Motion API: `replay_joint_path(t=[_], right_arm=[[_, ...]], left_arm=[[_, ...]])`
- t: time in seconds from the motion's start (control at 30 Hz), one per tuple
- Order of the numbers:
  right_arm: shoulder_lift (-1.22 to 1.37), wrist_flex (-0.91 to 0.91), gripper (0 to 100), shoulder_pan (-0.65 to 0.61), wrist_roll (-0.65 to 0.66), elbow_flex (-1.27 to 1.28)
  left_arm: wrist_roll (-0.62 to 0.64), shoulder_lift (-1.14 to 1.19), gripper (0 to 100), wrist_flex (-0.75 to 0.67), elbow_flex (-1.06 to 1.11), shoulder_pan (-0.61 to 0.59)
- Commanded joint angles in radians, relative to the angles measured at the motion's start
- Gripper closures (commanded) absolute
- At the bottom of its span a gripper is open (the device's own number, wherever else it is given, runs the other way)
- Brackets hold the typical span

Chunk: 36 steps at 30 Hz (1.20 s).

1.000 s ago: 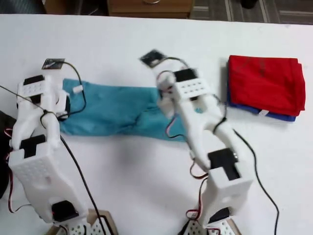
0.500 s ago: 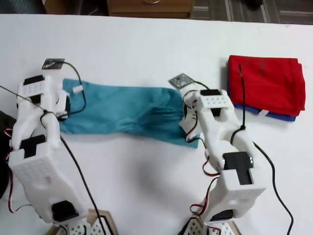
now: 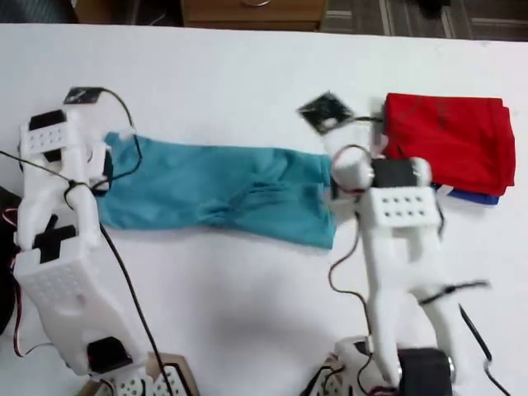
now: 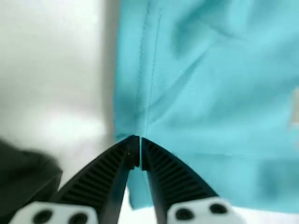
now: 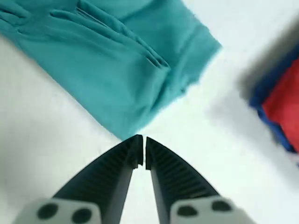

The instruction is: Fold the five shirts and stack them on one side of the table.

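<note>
A teal shirt (image 3: pixel 214 190) lies stretched out in a long band across the middle of the white table (image 3: pixel 247 313). My left gripper (image 3: pixel 106 161) is at its left end. In the left wrist view this gripper (image 4: pixel 136 144) is shut on the hem of the teal shirt (image 4: pixel 210 93). My right gripper (image 3: pixel 337 177) stands at the shirt's right end. In the right wrist view it (image 5: pixel 141 144) is shut, with its tips just off a corner of the teal shirt (image 5: pixel 93 56). At the right, a folded red shirt (image 3: pixel 450 140) lies on a folded blue shirt (image 3: pixel 470 196).
The red and blue stack (image 5: pixel 285 107) lies close beside the right arm. Wooden furniture (image 3: pixel 247 12) stands beyond the far table edge. A dark object (image 3: pixel 7 214) sits at the left edge. Bare tabletop runs along the front between the two arm bases.
The right arm swung from the shirt's middle to its right end, and the shirt's right half spread out flatter. The left arm shifted slightly up and left with the hem.
</note>
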Motion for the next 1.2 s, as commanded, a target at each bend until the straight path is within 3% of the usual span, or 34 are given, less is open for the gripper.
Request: replay_joint_path(t=[0.0,0.07,0.33,0.53,0.7,0.93,1.13,1.17], right_arm=[[-0.096,0.045,97.9,0.096,0.058,0.046],[-0.134,0.042,97.9,0.148,0.109,0.123],[-0.43,0.047,97.9,0.285,0.23,0.397],[-0.647,0.108,97.9,0.297,0.267,0.517],[-0.722,0.133,97.9,0.305,0.267,0.563],[-0.722,0.099,97.9,0.308,0.265,0.568],[-0.72,-0.022,97.9,0.309,0.259,0.704],[-0.72,-0.05,97.9,0.311,0.259,0.733]], left_arm=[[0.055,-0.063,80,0.0,-0.041,-0.037],[0.117,-0.058,72,-0.023,-0.042,-0.044],[0.203,0.201,72,0.005,-0.282,-0.046],[0.207,0.488,72,0.23,-0.611,-0.014],[0.199,0.664,72,0.427,-0.871,0.08],[0.121,0.647,78,0.422,-0.806,0.155],[0.109,0.64,99,0.422,-0.756,0.164],[0.109,0.64,96,0.423,-0.754,0.149]])
